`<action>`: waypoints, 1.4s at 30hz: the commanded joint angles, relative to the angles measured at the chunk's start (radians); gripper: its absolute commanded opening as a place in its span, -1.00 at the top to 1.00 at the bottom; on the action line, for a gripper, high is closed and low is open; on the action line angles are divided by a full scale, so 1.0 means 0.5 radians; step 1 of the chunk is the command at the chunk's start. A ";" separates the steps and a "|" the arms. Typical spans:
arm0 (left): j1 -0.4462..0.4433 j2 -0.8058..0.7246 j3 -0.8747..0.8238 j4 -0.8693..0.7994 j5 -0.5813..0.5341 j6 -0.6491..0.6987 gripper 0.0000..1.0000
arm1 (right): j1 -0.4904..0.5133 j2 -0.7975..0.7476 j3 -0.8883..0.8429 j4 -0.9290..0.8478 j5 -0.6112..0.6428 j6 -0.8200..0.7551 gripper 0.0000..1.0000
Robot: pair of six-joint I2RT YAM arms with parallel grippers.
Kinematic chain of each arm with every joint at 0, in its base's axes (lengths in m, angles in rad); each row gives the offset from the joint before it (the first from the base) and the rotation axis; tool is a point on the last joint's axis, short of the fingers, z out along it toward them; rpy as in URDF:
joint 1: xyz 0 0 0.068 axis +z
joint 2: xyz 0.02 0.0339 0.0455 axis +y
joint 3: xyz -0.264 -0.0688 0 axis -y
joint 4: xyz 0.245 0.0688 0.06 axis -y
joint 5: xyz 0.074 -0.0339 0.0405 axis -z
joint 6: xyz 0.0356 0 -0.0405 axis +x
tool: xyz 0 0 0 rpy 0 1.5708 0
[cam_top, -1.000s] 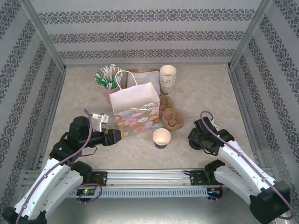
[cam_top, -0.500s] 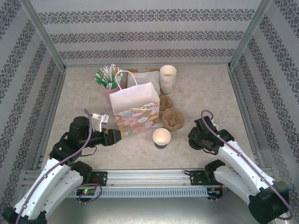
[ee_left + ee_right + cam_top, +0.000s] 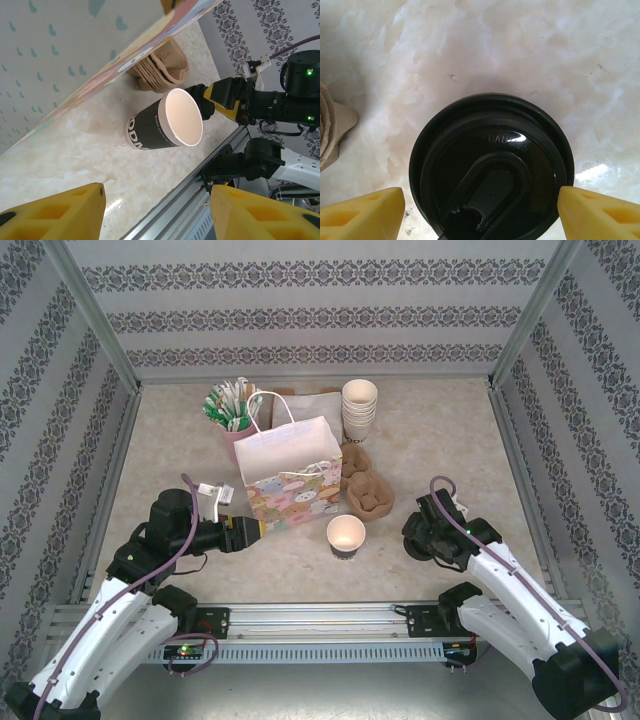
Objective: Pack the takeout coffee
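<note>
The takeout coffee cup (image 3: 346, 536) stands upright on the table in front of the bag, dark-bodied with a cream inside and no lid on it; in the left wrist view the cup (image 3: 150, 132) carries white lettering. A round black plastic lid (image 3: 490, 155) lies flat on the marble table. My right gripper (image 3: 482, 212) is low over it, open, with one yellow finger on each side of the lid's rim. That right gripper (image 3: 420, 537) is just right of the cup. My left gripper (image 3: 252, 530) is open and holds nothing, left of the cup, beside the bag.
A patterned paper gift bag (image 3: 288, 475) stands open behind the cup. Brown pulp cup holders (image 3: 367, 495) lie to its right, a stack of cream paper cups (image 3: 359, 408) stands behind them, and a pink holder of green-and-white sticks (image 3: 230, 410) sits at back left. A metal rail (image 3: 320, 618) runs along the near edge.
</note>
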 commanded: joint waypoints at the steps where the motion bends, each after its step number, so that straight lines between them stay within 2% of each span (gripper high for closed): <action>1: -0.026 0.001 -0.016 0.038 -0.012 0.015 -0.16 | -0.023 -0.063 0.006 -0.059 0.011 -0.024 -0.60; 7: -0.027 0.007 -0.017 0.037 -0.013 0.011 -0.16 | -0.026 -0.167 -0.003 -0.085 0.036 -0.029 -0.61; 20: -0.028 0.012 -0.016 0.039 -0.018 0.010 -0.16 | -0.029 -0.045 -0.066 0.003 0.030 -0.043 -0.66; 25: -0.027 0.013 -0.017 0.038 -0.017 0.009 -0.16 | -0.032 -0.050 -0.085 0.025 0.035 -0.041 -0.57; 33: -0.026 0.016 -0.016 0.038 -0.018 0.010 -0.16 | -0.035 -0.035 -0.093 0.056 0.039 -0.043 -0.56; 39: -0.026 0.019 -0.017 0.038 -0.017 0.010 -0.16 | -0.038 -0.038 -0.069 0.049 0.041 -0.065 -0.40; 42: -0.027 0.019 -0.017 0.038 -0.016 0.010 -0.16 | -0.041 -0.044 -0.050 0.027 0.038 -0.074 -0.40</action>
